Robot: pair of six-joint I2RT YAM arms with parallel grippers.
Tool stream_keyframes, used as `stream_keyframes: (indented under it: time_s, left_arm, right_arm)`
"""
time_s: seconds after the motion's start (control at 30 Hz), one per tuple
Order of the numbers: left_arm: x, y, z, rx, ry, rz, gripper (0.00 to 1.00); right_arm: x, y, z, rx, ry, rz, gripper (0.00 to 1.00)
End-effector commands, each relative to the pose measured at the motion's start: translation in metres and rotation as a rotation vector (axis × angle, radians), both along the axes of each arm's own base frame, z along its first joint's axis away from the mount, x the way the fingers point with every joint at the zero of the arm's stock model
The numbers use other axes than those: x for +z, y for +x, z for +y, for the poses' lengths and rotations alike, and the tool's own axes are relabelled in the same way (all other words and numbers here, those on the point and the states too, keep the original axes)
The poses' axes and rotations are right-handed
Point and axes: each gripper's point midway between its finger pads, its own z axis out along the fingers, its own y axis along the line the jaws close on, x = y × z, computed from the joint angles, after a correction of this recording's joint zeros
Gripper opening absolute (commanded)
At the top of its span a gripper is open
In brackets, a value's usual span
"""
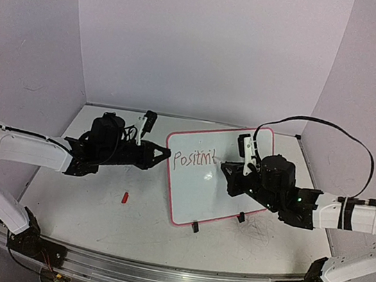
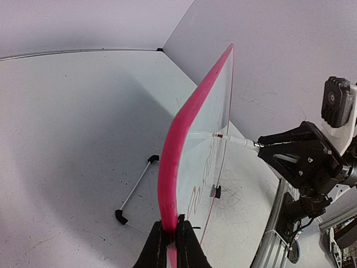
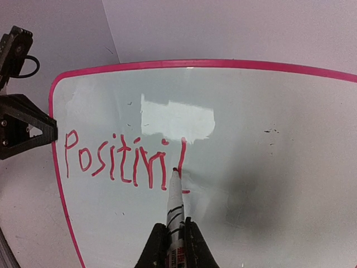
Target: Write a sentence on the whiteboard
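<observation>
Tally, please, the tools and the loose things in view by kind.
Tools: 2, left tool and right tool
Whiteboard: 1
Marker: 1
Small red piece: 1
Total: 5

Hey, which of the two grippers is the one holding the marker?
The right gripper: it is shut on the marker, whose tip touches the whiteboard at the red lettering. The left gripper only pinches the whiteboard's edge.
</observation>
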Motion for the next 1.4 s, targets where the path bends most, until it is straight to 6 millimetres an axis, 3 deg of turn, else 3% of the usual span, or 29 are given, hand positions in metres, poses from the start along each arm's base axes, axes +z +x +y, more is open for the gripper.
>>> stream_keyframes:
  time_s: [0.0,0.4,0.77,0.93,1.1,1.37]
  left_arm:
    - [0.028,0.006,0.006,0.028,-0.023,-0.084,0.0]
    - [0.028,0.005,0.005,0.026,-0.025,-0.085,0.0]
    - [0.028,0.006,0.005,0.026,-0.023,-0.081,0.0]
    - [0.027,0.006,0.005,0.029,-0.022,-0.081,0.0]
    - [0.027,0.006,0.005,0.027,-0.023,-0.081,0.0]
    - [0.028,0.006,0.005,0.028,-0.023,-0.081,0.0]
  right_arm:
    - [0.034,0.007,0.009,0.006,0.071,-0.068,0.0]
    - [0.026,0.009,0.011,-0.001,0.053,-0.057,0.0]
    - [0.019,0.017,-0.005,-0.101,0.02,-0.045,0.0]
    - [0.027,0.014,-0.014,-0.118,0.034,-0.064,0.0]
    - [0.032,0.009,-0.012,-0.086,0.051,-0.072,0.0]
    - [0.021,0.008,-0.006,-0.06,0.037,-0.048,0.0]
